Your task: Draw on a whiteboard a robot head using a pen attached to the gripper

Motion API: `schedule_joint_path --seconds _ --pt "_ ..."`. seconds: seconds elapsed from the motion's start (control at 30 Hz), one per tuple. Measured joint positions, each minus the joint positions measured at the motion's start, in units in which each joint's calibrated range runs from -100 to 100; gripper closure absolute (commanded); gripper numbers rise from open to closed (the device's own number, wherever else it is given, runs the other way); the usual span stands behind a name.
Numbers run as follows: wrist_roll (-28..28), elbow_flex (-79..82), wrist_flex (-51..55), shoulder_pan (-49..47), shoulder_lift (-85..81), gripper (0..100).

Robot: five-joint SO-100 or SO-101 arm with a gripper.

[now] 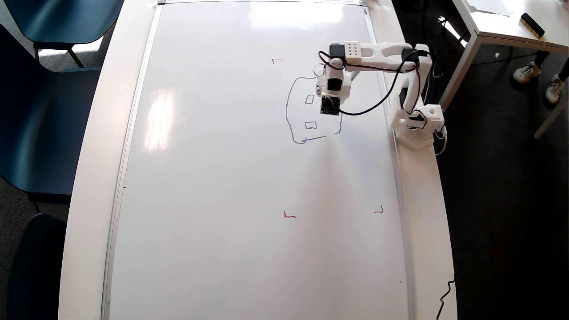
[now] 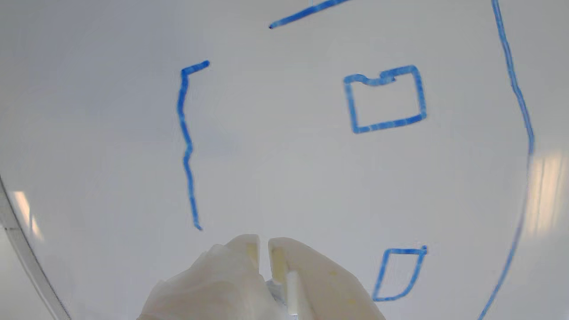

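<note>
— Looking down, where's the hand (image 2: 263, 249)?

— Over the board (image 1: 222, 178), at the upper right part of the head (image 1: 311, 111) sketch in the overhead view.

— Open or closed?

— The wrist view shows the two fingers (image 2: 306, 275) nearly together, only a thin slit between them. I can't make out the pen.

— How does the head look?

— A blue outline with gaps, two small squares (image 2: 386, 100) inside. Red corner marks (image 1: 289, 215) lie on the board around it, on the white desk (image 1: 89, 178).
</note>
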Motion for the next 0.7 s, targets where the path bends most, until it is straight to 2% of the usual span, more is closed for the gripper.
schedule_joint_path --seconds 0.7 --pt "0.0 4.66 -5.24 0.08 2.03 99"
